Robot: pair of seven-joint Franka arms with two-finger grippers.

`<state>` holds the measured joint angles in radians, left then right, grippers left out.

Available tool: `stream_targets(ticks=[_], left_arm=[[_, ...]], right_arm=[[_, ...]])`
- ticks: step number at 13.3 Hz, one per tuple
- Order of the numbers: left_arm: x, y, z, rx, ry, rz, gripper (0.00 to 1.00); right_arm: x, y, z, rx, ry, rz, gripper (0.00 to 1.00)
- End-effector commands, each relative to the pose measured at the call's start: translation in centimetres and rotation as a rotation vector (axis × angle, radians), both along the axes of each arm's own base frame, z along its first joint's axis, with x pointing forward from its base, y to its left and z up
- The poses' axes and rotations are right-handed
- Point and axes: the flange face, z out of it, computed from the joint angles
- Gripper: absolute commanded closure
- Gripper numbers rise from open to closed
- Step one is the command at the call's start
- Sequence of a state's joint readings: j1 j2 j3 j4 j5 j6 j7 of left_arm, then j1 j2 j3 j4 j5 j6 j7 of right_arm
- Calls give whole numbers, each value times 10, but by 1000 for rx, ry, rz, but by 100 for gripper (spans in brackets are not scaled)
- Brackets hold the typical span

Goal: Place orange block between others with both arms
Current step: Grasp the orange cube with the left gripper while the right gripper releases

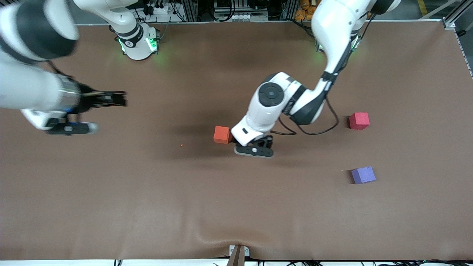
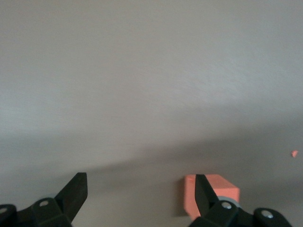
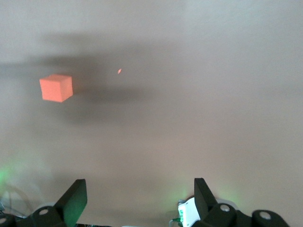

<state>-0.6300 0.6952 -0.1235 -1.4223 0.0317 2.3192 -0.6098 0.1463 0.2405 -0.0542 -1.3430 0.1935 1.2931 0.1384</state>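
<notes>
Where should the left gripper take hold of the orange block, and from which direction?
Grip the orange block on two opposite flat side faces, coming down from above. It is a small cube resting flat on the table with nothing touching it. The left gripper, open, is beside it, not yet around it.

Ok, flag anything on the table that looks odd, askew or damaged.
One thing: a tiny orange speck lies on the brown table cover, toward the right arm's end from the orange block, like a crumb off it. The cover also buckles at the edge nearest the front camera. The red-pink cube and purple cube look intact.
</notes>
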Motion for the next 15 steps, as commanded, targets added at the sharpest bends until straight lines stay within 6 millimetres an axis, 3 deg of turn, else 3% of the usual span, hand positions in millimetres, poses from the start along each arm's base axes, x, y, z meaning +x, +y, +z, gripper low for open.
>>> stream_targets(ticks=[1, 3, 5, 8, 11, 13, 15], left_arm=[[-26, -45, -17, -3, -22, -17, 0], [-44, -72, -37, -47, -56, -17, 0], [-62, -87, -50, 11, -106, -47, 0], [-76, -103, -87, 80, -155, -38, 0], [-82, -109, -95, 63, -167, -39, 0], [-85, -108, -114, 71, -154, -3, 0], [-86, -108, -117, 54, -156, 28, 0]], right_arm=[[-9, -46, 31, -30, -58, 42, 0], [-12, -79, 38, -52, -86, 95, 0], [-12, -94, 39, -101, -94, 92, 0], [-8, -99, 35, -145, -117, 95, 0], [2, -104, 20, -160, -167, 118, 0], [3, -109, 19, -170, -175, 157, 0], [2, -109, 17, -169, -167, 148, 0]])
